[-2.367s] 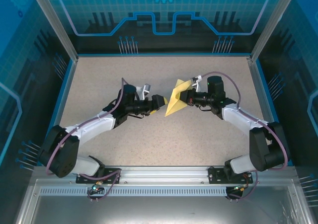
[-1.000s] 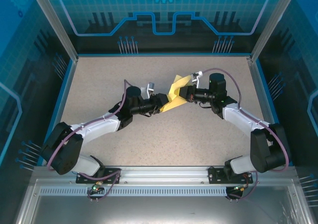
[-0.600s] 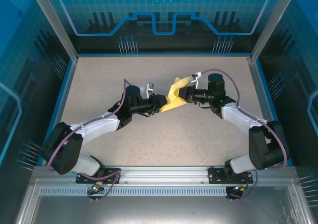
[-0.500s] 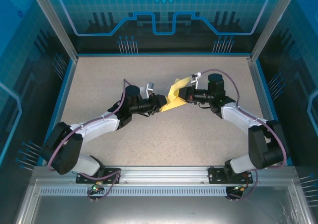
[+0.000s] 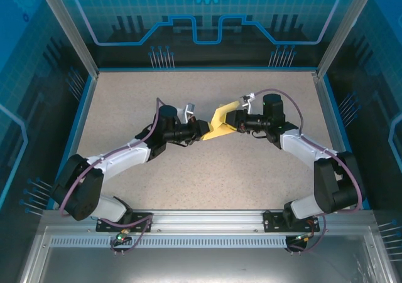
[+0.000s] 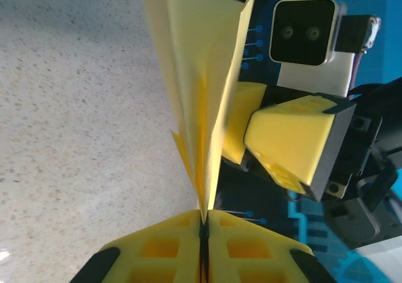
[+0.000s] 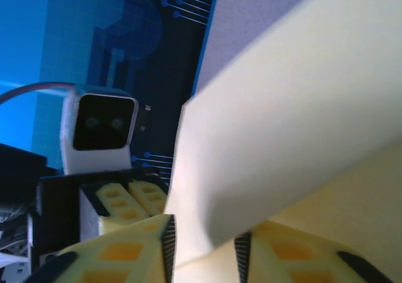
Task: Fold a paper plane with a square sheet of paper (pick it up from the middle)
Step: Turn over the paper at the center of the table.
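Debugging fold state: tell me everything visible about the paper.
The paper is thin, pale yellow, unmarked, folded into a narrow layered shape. It is held up off the table between both arms. The left end effector pinches one tip shut; the other end sits between the right end effector's fingers, grip unclear.

The sheet of paper (image 6: 191, 69) is plain pale yellow, no print at all. My left gripper (image 5: 202, 130) and right gripper (image 5: 233, 121) have deeper, warmer yellow fingers on black bodies. The table (image 5: 188, 182) is beige with fine dark speckles. The back wall (image 5: 207, 19) is bright blue with a lighter grid and circuit-style lines. My left arm (image 5: 119, 160) and right arm (image 5: 304, 148) are white and black, and the wrist camera (image 6: 306, 32) is white with a black face.
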